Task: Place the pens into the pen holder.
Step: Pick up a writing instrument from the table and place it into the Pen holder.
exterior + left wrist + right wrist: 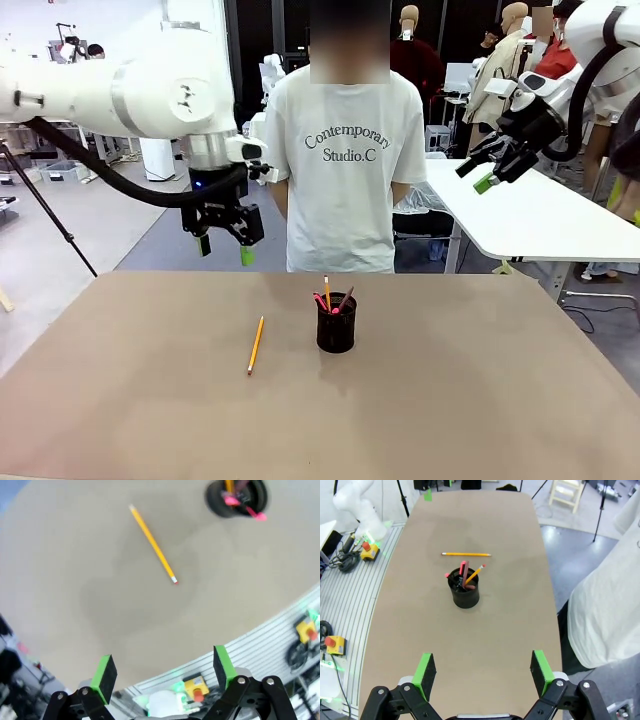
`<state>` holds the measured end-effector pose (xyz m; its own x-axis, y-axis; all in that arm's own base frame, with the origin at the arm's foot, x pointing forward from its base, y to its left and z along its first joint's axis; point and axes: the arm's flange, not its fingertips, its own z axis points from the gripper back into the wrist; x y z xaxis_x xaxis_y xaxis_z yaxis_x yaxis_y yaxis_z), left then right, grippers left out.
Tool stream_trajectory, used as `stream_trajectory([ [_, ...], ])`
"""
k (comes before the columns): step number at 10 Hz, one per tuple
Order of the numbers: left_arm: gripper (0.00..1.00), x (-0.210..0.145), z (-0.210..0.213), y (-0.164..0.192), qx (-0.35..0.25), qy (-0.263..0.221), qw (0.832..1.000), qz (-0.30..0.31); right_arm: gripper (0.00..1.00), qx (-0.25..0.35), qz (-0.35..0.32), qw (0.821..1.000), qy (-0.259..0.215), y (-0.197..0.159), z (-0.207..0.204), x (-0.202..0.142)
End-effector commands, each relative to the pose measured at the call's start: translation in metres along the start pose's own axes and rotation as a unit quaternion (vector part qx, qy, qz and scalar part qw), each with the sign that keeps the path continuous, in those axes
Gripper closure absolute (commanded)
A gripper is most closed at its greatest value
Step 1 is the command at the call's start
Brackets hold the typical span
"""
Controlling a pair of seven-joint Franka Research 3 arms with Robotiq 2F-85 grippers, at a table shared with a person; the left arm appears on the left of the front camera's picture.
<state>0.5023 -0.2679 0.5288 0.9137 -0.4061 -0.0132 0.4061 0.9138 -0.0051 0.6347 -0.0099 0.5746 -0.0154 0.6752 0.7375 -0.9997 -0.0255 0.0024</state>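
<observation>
Left tool [225, 250] points down, jaws wide and empty, a yellow wooden pencil [256, 345] below its fingers. Right tool [477, 175], raised and tilted, gapes empty, a black mesh cylindrical holder [336, 325] well below.

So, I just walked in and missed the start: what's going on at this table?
The robot is filling the pen holder. A few pens stand in it; one yellow pencil lies on the table beside it. The left gripper and the right gripper hang raised, open and empty. A person stands at the far side.
</observation>
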Motion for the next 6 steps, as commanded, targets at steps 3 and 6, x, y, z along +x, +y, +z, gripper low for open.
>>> stream_trajectory([
  [3,0.0,0.028,-0.033,-0.052,0.029,0.038,0.987,0.153,0.0,-0.002,-0.003,1.0,0.0,0.004,-0.001,0.001],
  [6,0.0,0.024,-0.056,-0.046,0.013,-0.003,0.979,0.202,0.0,-0.002,-0.003,1.0,0.0,0.004,-0.001,0.001],
])
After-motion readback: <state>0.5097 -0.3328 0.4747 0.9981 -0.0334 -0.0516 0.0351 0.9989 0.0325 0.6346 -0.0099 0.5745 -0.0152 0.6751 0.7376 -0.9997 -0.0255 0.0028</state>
